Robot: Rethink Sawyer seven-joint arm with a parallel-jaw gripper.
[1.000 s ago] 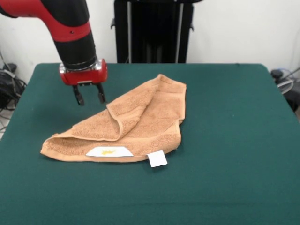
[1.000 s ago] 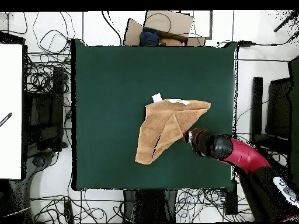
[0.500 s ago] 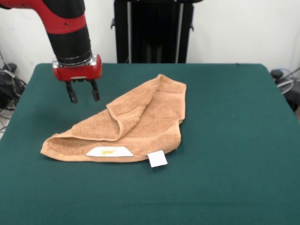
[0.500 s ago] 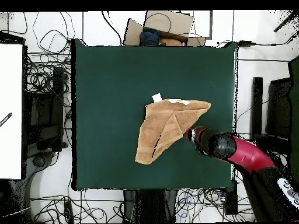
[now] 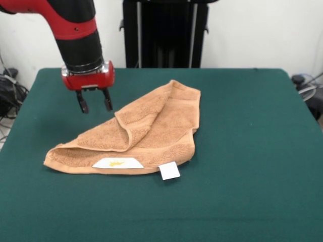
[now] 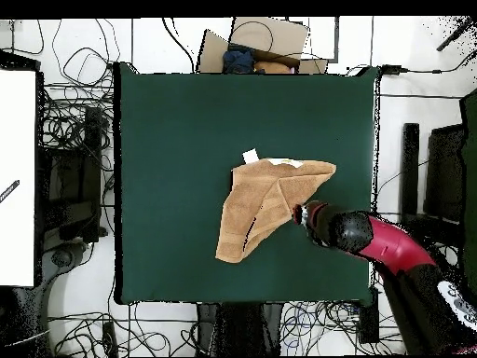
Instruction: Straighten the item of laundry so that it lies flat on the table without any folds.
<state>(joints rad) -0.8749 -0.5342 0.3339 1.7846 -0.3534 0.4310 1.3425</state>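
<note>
On the green desk (image 5: 252, 151) the folded towel (image 5: 136, 133) lies mid-surface, bare cloth all around; the tool (image 5: 94, 102) hangs released beside its far-left edge.

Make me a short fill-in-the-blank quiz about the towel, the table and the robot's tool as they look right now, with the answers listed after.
1. The towel is not flat: one part of it is ____ over the rest.
2. The tool hangs above the table with its fingers ____ and nothing between them.
3. The larger white tag bears a ____ mark.
4. The table's top is dark ____.

Missing words: folded; open; yellow; green
</note>
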